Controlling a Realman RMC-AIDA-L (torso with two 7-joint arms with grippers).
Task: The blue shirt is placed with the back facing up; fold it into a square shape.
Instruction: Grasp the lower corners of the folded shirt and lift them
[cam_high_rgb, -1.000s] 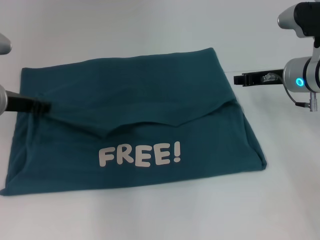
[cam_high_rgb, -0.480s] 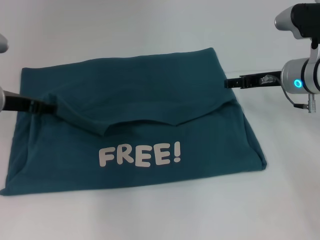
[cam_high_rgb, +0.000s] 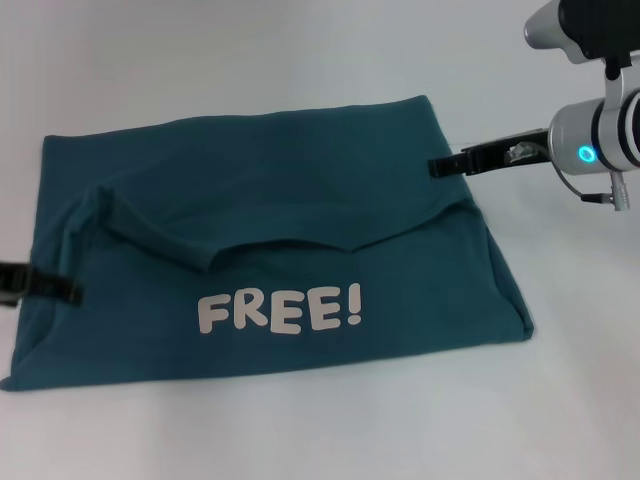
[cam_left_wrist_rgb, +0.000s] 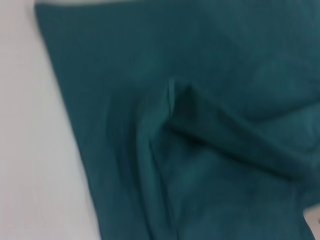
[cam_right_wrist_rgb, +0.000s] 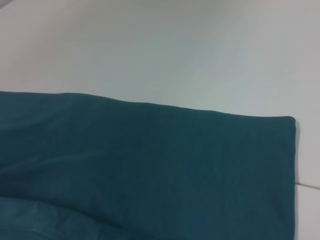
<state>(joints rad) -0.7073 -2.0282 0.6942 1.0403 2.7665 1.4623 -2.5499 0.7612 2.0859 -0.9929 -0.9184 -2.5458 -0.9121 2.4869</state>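
The blue shirt (cam_high_rgb: 270, 250) lies spread on the white table (cam_high_rgb: 300, 60) in front of me, partly folded: its far half is laid over toward me, and the fold's edge runs across the middle just above the white "FREE!" lettering (cam_high_rgb: 280, 312), which faces up on the near half.

A second ago my left gripper (cam_high_rgb: 68, 292) was at the shirt's left edge, up by the fold. Now it has pulled back and sits nearer to me, hovering above the cloth by that left edge, and it has let the cloth go. Where it was, a raised, rumpled pleat (cam_high_rgb: 100, 205) is left in the top layer; my left wrist view shows it as a ridge with a shadowed hollow beside it. I cannot tell how wide the left fingers stand.

My right gripper (cam_high_rgb: 438, 166) has meanwhile crept in from the right. Its dark tip now reaches the shirt's right edge, where the folded layer drops toward the lower one. I cannot tell its opening either, and I see no cloth lifted there.

As I judge it, the first fold is set down but untidy on my left. The shape is still wider than deep, so side folds remain before it is square.
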